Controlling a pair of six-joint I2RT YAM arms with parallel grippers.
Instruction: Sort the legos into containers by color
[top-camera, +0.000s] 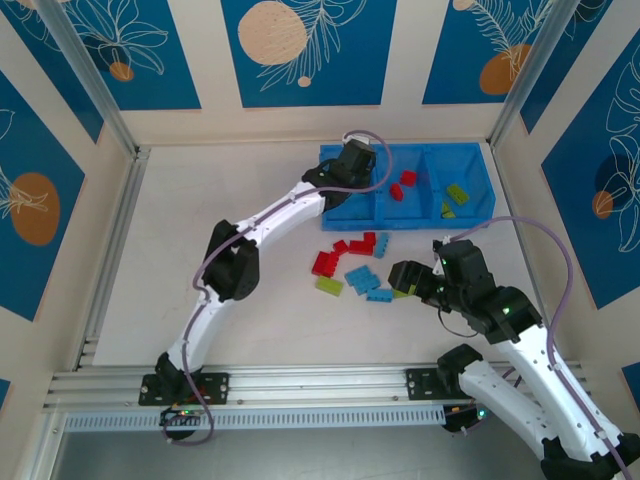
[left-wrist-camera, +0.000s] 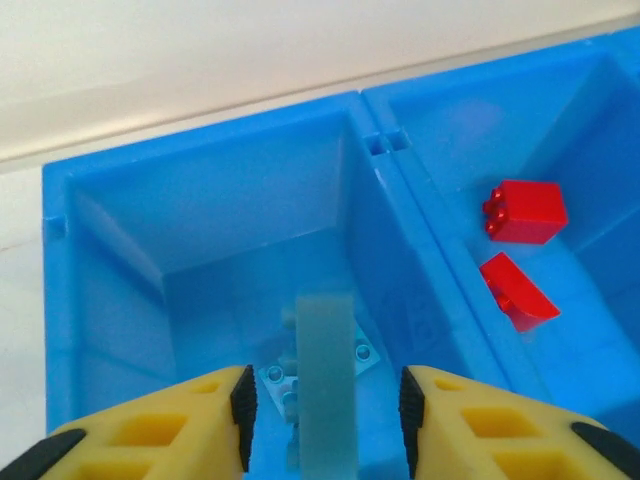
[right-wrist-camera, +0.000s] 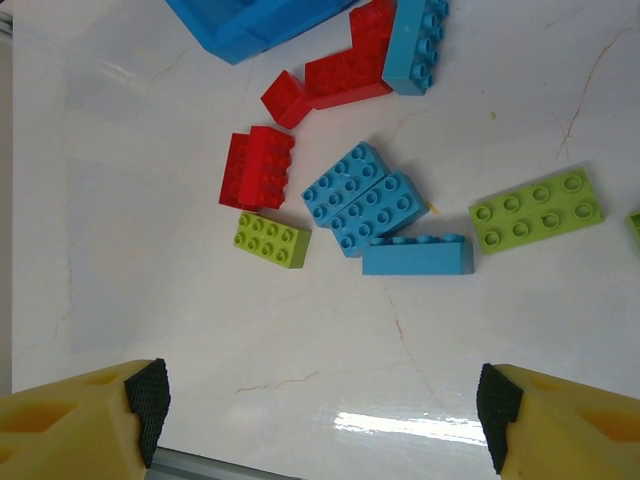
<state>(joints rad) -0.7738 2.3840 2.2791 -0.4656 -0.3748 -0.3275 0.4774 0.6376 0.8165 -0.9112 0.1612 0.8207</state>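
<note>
blurred pale brick (left-wrist-camera: 328, 390), lime brick (right-wrist-camera: 635, 228) cut off

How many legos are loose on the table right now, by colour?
Red legos: 5
Light blue legos: 4
Lime green legos: 2, plus a green sliver cut off at the right wrist view's edge, likely a third
Total: 11 sure, possibly 12

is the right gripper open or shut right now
Open. In the right wrist view the right gripper has its yellow fingers far apart at the bottom corners, bare table between them, nothing held.
</note>
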